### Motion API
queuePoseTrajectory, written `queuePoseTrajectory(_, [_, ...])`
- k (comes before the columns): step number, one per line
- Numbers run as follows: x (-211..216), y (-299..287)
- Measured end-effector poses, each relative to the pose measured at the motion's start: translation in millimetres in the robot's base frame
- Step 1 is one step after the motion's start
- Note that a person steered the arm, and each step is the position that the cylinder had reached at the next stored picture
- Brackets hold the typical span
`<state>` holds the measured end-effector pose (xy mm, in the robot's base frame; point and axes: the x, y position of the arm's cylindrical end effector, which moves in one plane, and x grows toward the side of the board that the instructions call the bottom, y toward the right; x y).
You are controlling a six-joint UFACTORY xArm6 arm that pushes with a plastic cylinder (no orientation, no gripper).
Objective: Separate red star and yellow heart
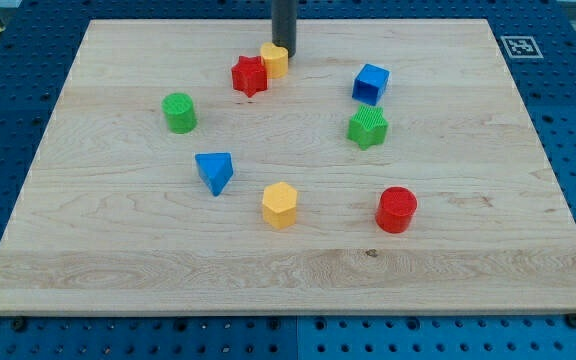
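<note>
The red star [250,76] lies near the view's top centre of the wooden board [118,240]. The yellow heart [274,60] sits just to its upper right, touching it or nearly so. My tip [284,51] comes down from the view's top edge and ends at the yellow heart's upper right side, against it. The heart hides a little of the rod's lower end.
A green cylinder [179,112] is at the left. A blue triangle [214,171] and a yellow hexagon [279,205] are lower centre. A red cylinder [396,209] is lower right. A blue cube [370,83] and a green star [367,127] are at the right.
</note>
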<state>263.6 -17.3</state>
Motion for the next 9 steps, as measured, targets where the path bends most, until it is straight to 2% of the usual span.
queuePoseTrajectory(1, [-12,-6])
queuePoseTrajectory(2, [-28,-51])
queuePoseTrajectory(3, [-24,-74])
queuePoseTrajectory(5, [33,-49])
queuePoseTrajectory(6, [41,-27])
queuePoseTrajectory(9, [41,-24])
